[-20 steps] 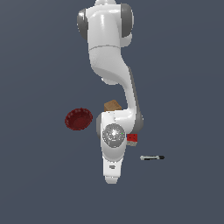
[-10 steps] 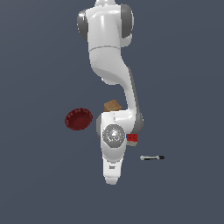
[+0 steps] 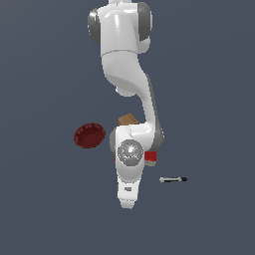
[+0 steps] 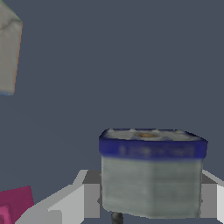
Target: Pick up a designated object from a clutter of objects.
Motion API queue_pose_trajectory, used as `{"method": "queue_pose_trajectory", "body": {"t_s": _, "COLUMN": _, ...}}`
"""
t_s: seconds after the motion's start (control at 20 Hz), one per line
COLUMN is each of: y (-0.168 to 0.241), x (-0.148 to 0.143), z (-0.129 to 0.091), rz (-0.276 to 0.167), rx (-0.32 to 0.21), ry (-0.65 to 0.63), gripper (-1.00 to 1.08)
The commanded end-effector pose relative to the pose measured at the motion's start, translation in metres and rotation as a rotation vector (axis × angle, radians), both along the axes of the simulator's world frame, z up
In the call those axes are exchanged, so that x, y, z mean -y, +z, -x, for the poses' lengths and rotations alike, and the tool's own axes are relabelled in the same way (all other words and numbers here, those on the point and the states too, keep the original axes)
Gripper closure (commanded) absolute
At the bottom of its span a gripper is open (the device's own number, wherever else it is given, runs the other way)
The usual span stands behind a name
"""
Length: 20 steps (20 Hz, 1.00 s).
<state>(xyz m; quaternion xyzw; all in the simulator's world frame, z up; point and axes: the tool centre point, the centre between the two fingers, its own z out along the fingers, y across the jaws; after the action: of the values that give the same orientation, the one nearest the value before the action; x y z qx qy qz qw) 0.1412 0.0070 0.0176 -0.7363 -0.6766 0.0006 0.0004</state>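
Jaws were spread apart in the wrist view, one pale grey finger (image 4: 65, 203) on each side of the grey-blue item (image 4: 151, 175), so the gripper (image 4: 148, 205) was straddling it. The pads looked to be touching its sides, and it looked clamped to me. The item was a blocky grey thing with a dark blue rim around its top face and a thin dark stub poking out underneath, sitting right between the fingers.

From the exterior view the big white arm (image 3: 127, 64) hung straight over the clutter and hid the gripper and the item completely. Compared with half a second and a full second back, the arm in that view had shifted slightly, objects in the same spots.

Room around the jaws, biggest to smallest: dark red bowl (image 3: 89, 135) well apart on the exterior view's left, tan box (image 3: 128, 120) peeking out behind the arm, red cube (image 3: 150, 157) just beside the wrist, pink brick (image 4: 15, 203) close to one finger, and the black-and-white marker (image 3: 173, 179) off on the exterior view's right. Grey floor (image 3: 209, 124) was open beyond all that.
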Motion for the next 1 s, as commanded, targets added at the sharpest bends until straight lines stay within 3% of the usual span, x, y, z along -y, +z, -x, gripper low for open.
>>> {"method": "queue_pose_trajectory", "body": {"t_s": 0.0, "y": 0.006, "x": -0.002, "z": 0.003, "rz": 0.000, "rx": 0.001, "ry": 0.000, "gripper": 1.08}}
{"method": "queue_pose_trajectory", "body": {"t_s": 0.45, "y": 0.047, "x": -0.017, "z": 0.025, "rz": 0.001, "rx": 0.001, "ry": 0.000, "gripper": 1.08}}
{"method": "queue_pose_trajectory", "body": {"t_s": 0.95, "y": 0.125, "x": -0.045, "z": 0.068, "rz": 0.003, "rx": 0.001, "ry": 0.001, "gripper": 1.08}}
